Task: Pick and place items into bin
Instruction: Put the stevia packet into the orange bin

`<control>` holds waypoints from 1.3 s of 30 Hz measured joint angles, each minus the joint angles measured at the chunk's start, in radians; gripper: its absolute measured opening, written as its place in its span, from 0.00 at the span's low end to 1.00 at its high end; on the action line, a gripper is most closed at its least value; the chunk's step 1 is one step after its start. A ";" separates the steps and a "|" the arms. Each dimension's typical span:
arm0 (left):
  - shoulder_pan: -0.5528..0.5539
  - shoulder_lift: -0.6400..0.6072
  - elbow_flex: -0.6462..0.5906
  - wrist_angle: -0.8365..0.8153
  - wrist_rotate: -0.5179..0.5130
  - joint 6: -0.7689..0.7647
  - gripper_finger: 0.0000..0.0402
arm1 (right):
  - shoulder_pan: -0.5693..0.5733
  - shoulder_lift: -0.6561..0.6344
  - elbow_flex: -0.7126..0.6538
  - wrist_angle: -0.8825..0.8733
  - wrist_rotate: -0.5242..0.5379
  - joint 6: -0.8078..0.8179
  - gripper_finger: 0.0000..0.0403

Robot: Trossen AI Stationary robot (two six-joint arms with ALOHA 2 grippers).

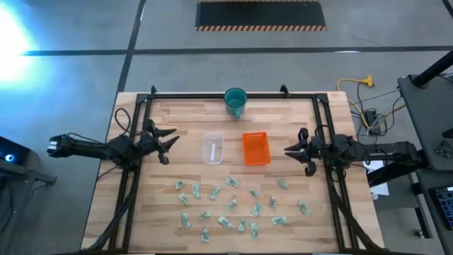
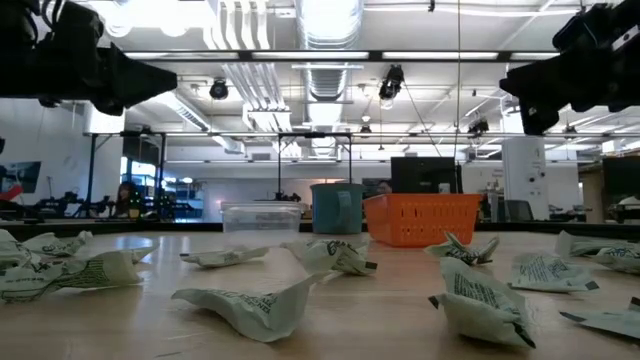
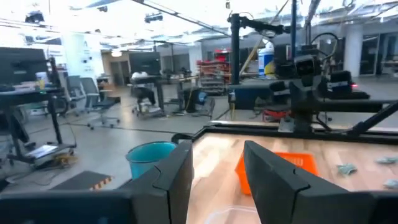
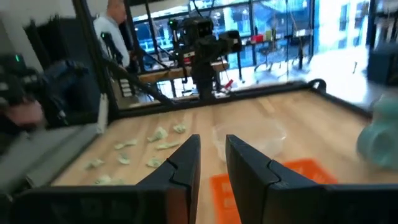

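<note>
Seen from above, a wooden desk (image 1: 297, 212) carries about twenty small crumpled green-and-white packets (image 1: 230, 205), scattered across its 6 o'clock half and all lying outside any container. Near the centre sits an orange bin (image 1: 256, 149), with a clear plastic container (image 1: 213, 149) just beside it at 9 o'clock and a teal cup (image 1: 235, 101) at 12 o'clock near the far edge. The left end effector (image 1: 170, 144) hovers at 9 o'clock over the desk's edge, its fingers parted with a moderate gap and nothing between them. The right end effector (image 1: 289, 151) hovers at 3 o'clock, just beside the orange bin, its fingers only narrowly apart and also empty. No packet appears to be in the bin, so the task looks barely begun. To do the first pick well, either arm should probably swing toward 6 o'clock, choose a packet lying apart from its neighbours, widen its fingers, come straight down and pinch a raised crease, since these thin, light pieces would likely slip or slide if pressed flat.
</note>
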 joint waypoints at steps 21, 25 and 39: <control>0.000 0.128 0.050 0.143 0.083 -0.005 0.32 | 0.172 0.305 0.156 -0.078 0.061 -0.079 0.17; -0.001 0.128 0.049 0.104 0.189 -0.028 0.32 | 0.253 0.408 0.207 -0.089 0.165 -0.095 0.17; -0.001 0.195 0.034 0.029 0.297 -0.006 0.32 | 0.639 0.880 0.533 -0.709 0.615 0.392 0.17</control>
